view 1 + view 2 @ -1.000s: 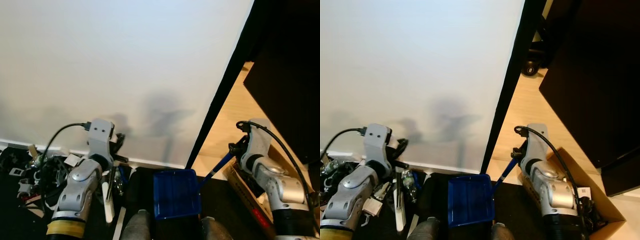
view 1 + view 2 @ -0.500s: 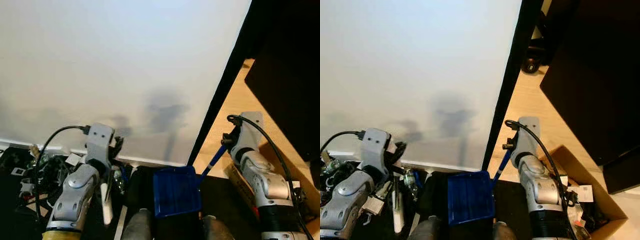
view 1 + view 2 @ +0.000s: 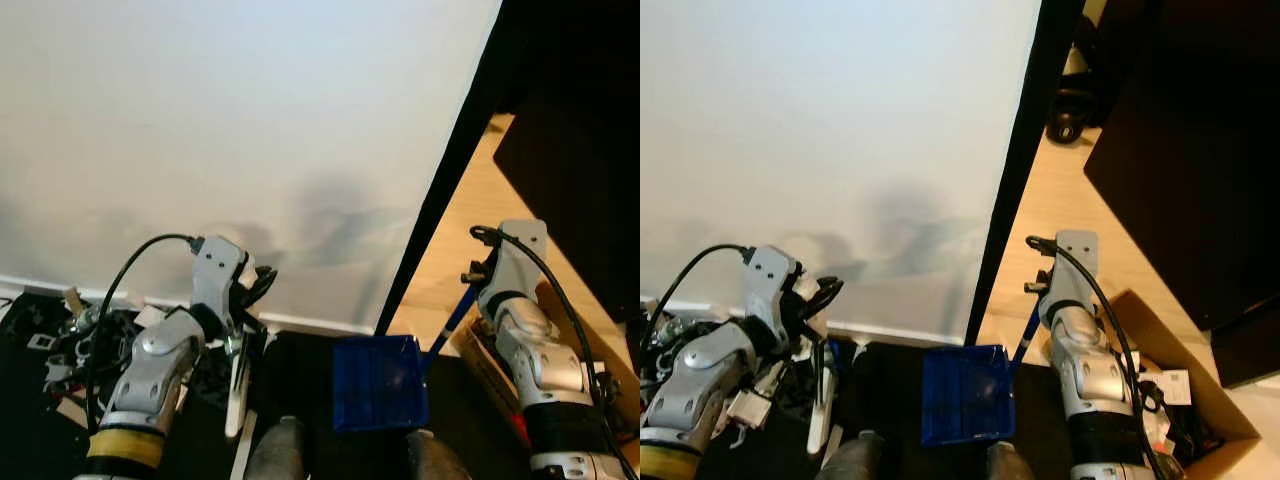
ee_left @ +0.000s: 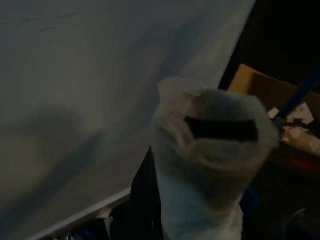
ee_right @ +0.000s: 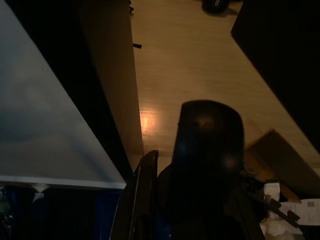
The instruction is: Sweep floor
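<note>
My left gripper is shut on a white brush handle that hangs down in front of the wall's skirting. In the left wrist view the handle's pale end sits close before the camera. A blue dustpan lies low between my arms, just above my feet. Its blue stick handle rises to the right into my right gripper, which is shut on it. The dark end of that handle shows in the right wrist view over the wooden floor.
A white wall stands straight ahead, ending at a black door edge. Wooden floor runs past it to the right beside a dark cabinet. A cardboard box sits by my right arm, and cables and clutter lie at the left.
Both arms have shifted a little to the right. The brush and the blue dustpan have moved right with them. Both grips are unchanged.
</note>
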